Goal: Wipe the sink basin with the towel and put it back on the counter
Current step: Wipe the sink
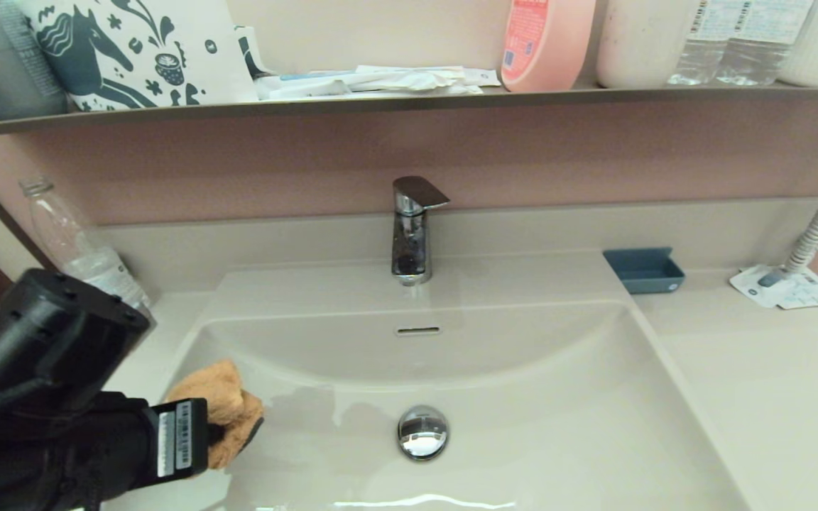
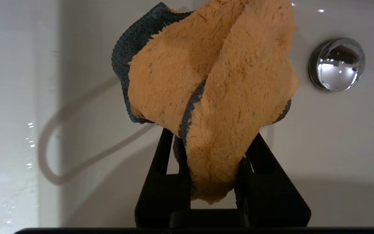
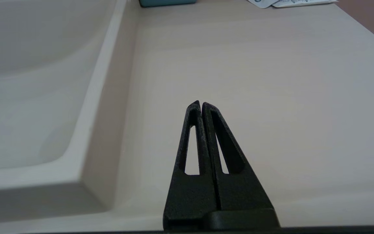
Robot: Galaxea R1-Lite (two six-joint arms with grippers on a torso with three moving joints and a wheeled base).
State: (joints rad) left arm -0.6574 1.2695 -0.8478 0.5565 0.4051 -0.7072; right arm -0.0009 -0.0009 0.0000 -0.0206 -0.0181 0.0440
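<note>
The left gripper (image 1: 238,426) is clamped on the small orange fluffy terry towel (image 1: 221,404), which has a dark grey stitched edge. It's sitting at the left wall of the big glossy off-white rectangular sink basin (image 1: 522,397), left of the round chrome drain plug (image 1: 423,431). In the left wrist view the towel (image 2: 213,97) bunches out past both fingers (image 2: 261,169), w/ the bulk of it beyond the tips. Imo that's on purpose: the soft wad meets the basin first and the hard plastic doesn't scrape the glaze. Can't tell if the cloth is actually pressed on the surface or just above it.

Starting at the left wall makes sense bc a sweep toward the drain plug covers the floor of the basin in one go. Looks like wiping is early or mid-way, and the put-back isn't done yet.

The right gripper (image 3: 201,104) is parked over the smooth off-white flat counter (image 3: 271,81) to the right of the basin, fingers pressed together, holding nothing. Prob kept there so it's out of the way of the wiping arm.

Other stuff: the chrome single-lever faucet (image 1: 412,231) is behind the drain plug, and the small blue rectangular tray (image 1: 643,270) is behind and to the right of it on the counter.
</note>
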